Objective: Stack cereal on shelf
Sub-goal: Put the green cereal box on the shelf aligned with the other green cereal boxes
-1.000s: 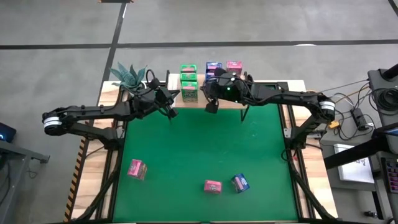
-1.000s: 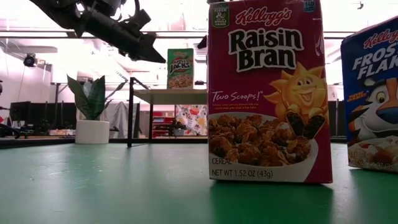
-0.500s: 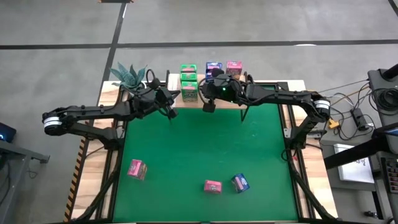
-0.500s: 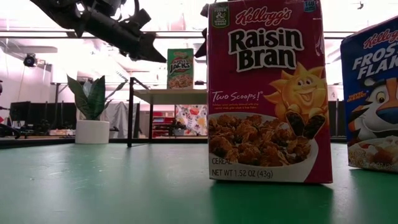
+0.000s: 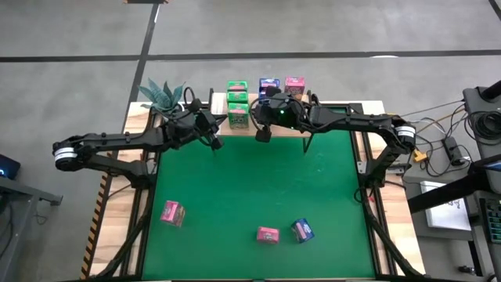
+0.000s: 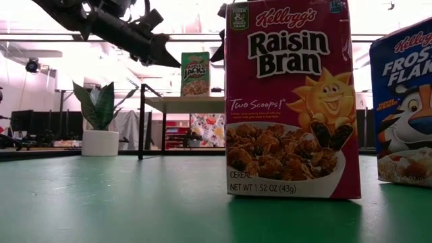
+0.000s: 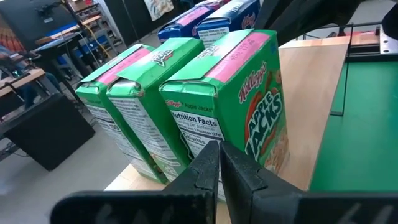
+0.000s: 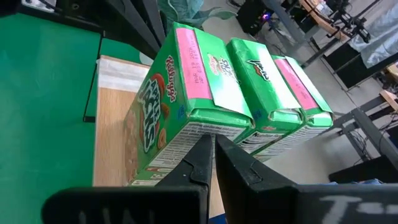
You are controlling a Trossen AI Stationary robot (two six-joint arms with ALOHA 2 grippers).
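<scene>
Green boxes [image 5: 238, 105] — three standing on the shelf [image 5: 313, 117]; pink box [image 5: 172, 212] waiting on the table [image 5: 250, 188]. Left jaws [image 7: 219, 163] and right jaws [image 8: 210, 155] — both hovering closed, empty; fetching comes next.

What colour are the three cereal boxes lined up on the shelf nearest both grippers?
Green with pink top strips; Apple Jacks boxes, clearest in the left wrist view.

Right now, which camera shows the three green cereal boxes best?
The left wrist view: the three green cereal boxes fill it, side by side on the wooden shelf, labels readable. The right wrist view shows them nearly as well from the other side. The high view shows small tops; the low view shows just one front.
</scene>
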